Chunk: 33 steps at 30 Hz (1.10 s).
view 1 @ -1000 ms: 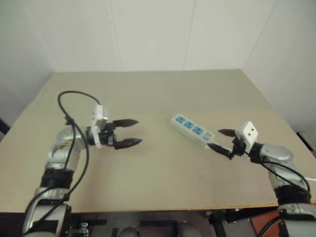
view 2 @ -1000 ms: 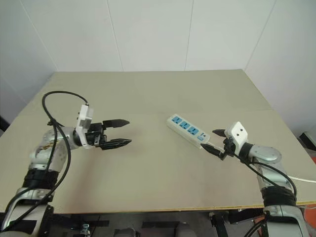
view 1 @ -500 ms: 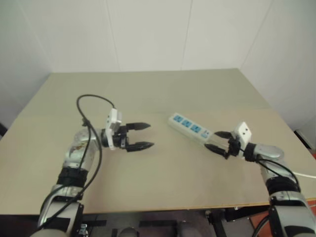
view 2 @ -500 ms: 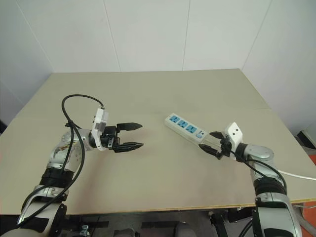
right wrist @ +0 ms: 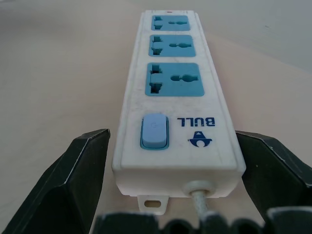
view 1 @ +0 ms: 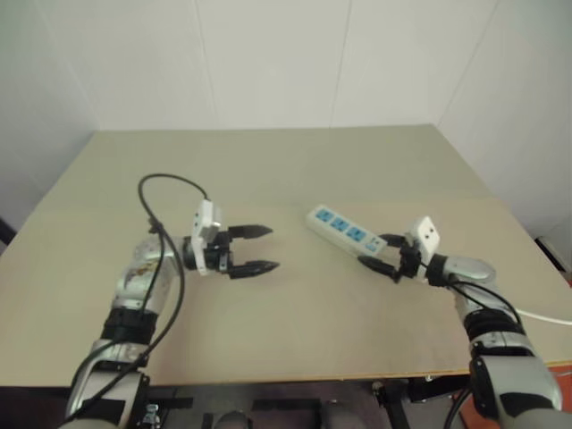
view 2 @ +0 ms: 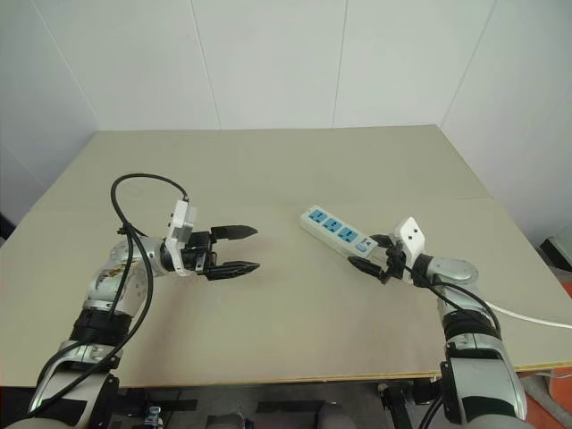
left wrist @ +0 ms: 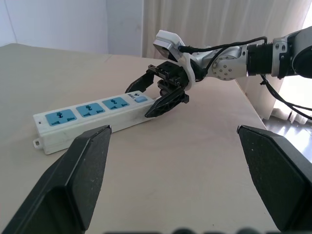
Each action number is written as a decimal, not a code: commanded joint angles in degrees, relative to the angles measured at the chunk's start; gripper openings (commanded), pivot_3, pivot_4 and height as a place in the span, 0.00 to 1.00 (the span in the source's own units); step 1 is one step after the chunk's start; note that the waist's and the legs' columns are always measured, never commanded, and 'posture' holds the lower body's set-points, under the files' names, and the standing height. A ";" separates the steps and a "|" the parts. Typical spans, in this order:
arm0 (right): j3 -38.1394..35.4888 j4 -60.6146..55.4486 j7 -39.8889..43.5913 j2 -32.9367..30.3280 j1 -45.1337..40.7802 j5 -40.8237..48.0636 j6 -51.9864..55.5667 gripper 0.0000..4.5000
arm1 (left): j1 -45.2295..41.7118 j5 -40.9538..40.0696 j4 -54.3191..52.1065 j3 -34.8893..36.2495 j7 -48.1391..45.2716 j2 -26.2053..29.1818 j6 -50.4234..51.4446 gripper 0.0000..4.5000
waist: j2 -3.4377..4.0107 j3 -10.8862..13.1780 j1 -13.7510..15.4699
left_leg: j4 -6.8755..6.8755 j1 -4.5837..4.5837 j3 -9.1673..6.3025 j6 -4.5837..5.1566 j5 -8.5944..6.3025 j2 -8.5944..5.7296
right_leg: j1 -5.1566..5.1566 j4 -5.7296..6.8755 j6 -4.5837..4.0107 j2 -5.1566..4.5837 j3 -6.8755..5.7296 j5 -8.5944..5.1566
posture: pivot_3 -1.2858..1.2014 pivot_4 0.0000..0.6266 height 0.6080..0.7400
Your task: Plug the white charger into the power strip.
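- The power strip lies flat on the desk, right of the middle, set at a slant so that its far end points toward the back left and its cable end toward the front right.
- It is a long white bar with three blue socket faces in a row along its top.
- The right wrist view shows the near end closely: a small blue switch sits beside blue "BULL" lettering and a small logo, and past them come the three sockets one after another.
- The white casing looks slightly scuffed, with a small mounting tab at the middle of the near end.
- A thin white cable leaves that same end, just beside the tab.
- The right gripper is at the cable end of the strip, its jaws spread wide, one black finger on each side of the strip's switch end; whether they touch the casing I cannot tell.
- The left gripper hangs over bare desk well to the left of the strip, pointing toward it, jaws wide apart with nothing between them.
- The desk top is a plain pale beige board.
- A further stretch of white cable runs off past the desk's right edge.
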 commanded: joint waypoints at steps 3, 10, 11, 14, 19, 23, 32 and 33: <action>-1.69 -0.21 -0.01 0.54 -1.15 1.31 -1.41 0.79 | -0.17 -0.05 -1.53 -0.05 0.34 -0.23 -0.11 1.00 | 0.00 0.00 -0.01 | 0.00 0.00 0.00 0.00 0.00 0.00 | 0.00 0.00 0.00 0.00 0.00 0.00 | 0.52 0.24 1.00; -0.09 -10.26 5.51 0.94 3.59 3.11 -0.53 0.76 | -0.46 -0.30 -1.39 -0.08 0.20 -0.60 0.03 1.00 | 0.00 0.00 0.01 | 0.00 -0.02 -0.01 0.00 0.00 0.01 | -0.02 0.00 0.00 0.01 -0.01 0.00 | 0.52 0.24 1.00; 0.70 -14.00 7.67 0.83 5.27 3.77 0.51 0.76 | -0.53 -0.40 -1.43 -0.05 0.08 -0.60 0.11 1.00 | 0.01 0.00 0.01 | 0.00 -0.04 -0.01 0.00 0.00 0.00 | -0.03 -0.01 0.00 0.01 -0.01 0.00 | 0.52 0.24 1.00; 2.80 -22.50 10.54 0.73 9.11 4.62 3.25 0.76 | -0.89 -0.35 -1.07 -0.04 -0.05 -0.68 0.14 1.00 | 0.01 0.00 -0.02 | 0.00 -0.05 0.00 0.00 0.00 0.00 | -0.05 0.00 0.01 0.00 0.00 0.00 | 0.52 0.24 1.00; 5.07 -28.17 9.28 1.59 11.69 3.73 5.74 0.76 | -1.12 0.02 -0.70 -0.36 -0.03 -0.93 0.05 1.00 | 0.01 0.00 0.04 | 0.01 0.00 -0.02 -0.01 0.01 0.00 | -0.05 0.10 0.01 0.01 0.00 0.00 | 0.52 0.24 1.00; 5.95 -28.97 9.55 1.62 12.39 3.65 5.80 0.99 | -1.00 -0.01 -0.91 -0.52 0.00 -1.03 0.24 1.00 | 0.01 0.00 0.12 | 0.01 -0.01 -0.02 -0.01 0.00 0.00 | -0.05 0.07 0.01 0.02 -0.01 0.00 | 0.52 0.24 1.00; 4.37 -33.26 7.66 2.67 14.10 6.87 5.68 0.99 | -1.12 -0.04 -0.72 -0.61 0.06 -1.32 0.37 1.00 | 0.01 0.00 0.16 | 0.01 -0.01 -0.02 -0.01 0.01 -0.01 | -0.05 0.05 0.01 0.01 -0.01 0.00 | 0.52 0.24 1.00; 4.44 -33.31 7.30 2.80 14.14 6.90 5.66 0.99 | -1.18 -0.03 -0.64 -0.63 0.03 -1.36 0.37 1.00 | 0.01 0.00 0.17 | 0.01 0.00 -0.03 -0.01 0.01 0.00 | -0.04 0.06 0.01 0.02 -0.01 0.00 | 0.52 0.24 1.00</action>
